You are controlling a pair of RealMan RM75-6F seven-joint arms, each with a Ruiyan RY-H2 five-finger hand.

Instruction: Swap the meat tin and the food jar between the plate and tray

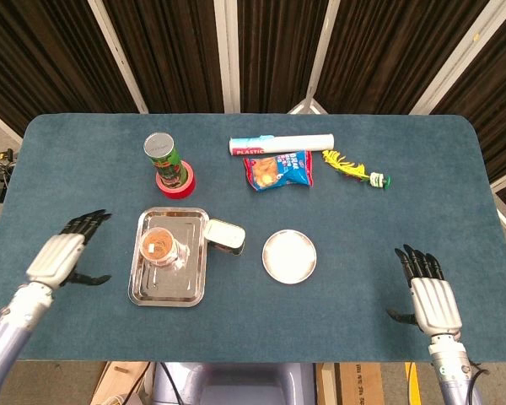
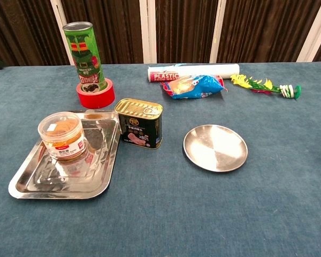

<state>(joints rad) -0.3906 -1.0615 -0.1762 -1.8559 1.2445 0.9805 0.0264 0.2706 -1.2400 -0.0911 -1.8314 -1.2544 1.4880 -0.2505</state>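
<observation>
Nearest the robot, the left hand (image 1: 57,256) hovered at about eight o'clock of the table (image 1: 388,219), fingers spread and holding nothing. The right hand (image 1: 430,299) hung at four o'clock, likewise spread and empty. Only the head view showed them both; the chest view caught just the left fingertips.

Toward the centre, the food jar (image 2: 62,135) stood upright in the tray (image 2: 88,184), at nine o'clock of the bare plate (image 2: 216,148). The meat tin (image 2: 140,123) stood on the cloth between them, just beside the tray's right rim. I judged it parked there as a halfway stop, freeing the plate for the jar. The chest view showed its label and upright stance; overhead it read only as a pale lid.

Farther off, at eleven o'clock, a crisp tube (image 2: 85,52) rose from inside the roll of red tape (image 2: 96,95).
</observation>
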